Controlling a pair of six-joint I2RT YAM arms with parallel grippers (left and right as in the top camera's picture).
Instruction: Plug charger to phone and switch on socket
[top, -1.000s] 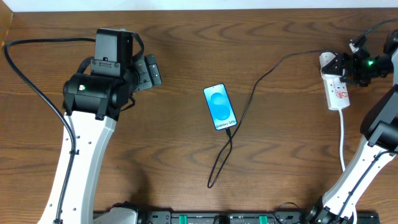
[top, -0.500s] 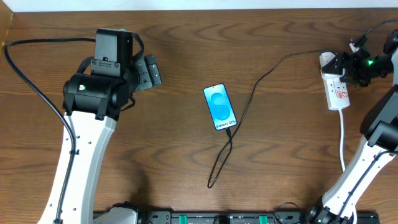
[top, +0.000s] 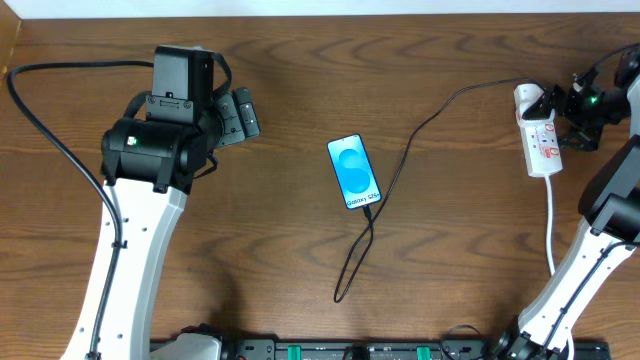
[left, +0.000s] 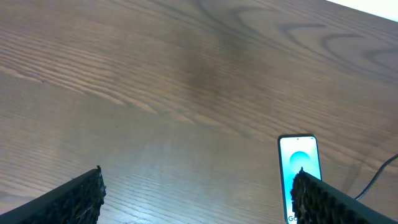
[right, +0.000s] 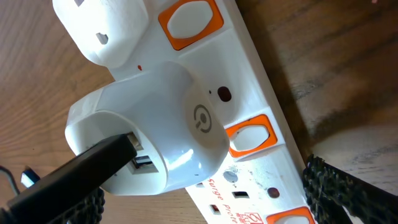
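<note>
The wooden table (top: 300, 60) is stretching wide open on the left. The phone (top: 354, 172), reading "Galaxy S25+", is lying mid-table with the charger (top: 400, 170) touching its near end. The socket (top: 540, 140) — marked "Surge" — is hugging the right edge, with the right gripper (top: 565, 103) spread over it. The left gripper (top: 242, 113) is gaping too, holding nothing.

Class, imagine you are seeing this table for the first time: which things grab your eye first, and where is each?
The phone, bright blue in the middle of the dark table, stands out first. A thin black charger cable leaves its near end, loops, and runs to the far right. There lies the white socket strip with orange switches and a white adapter plugged in.
</note>
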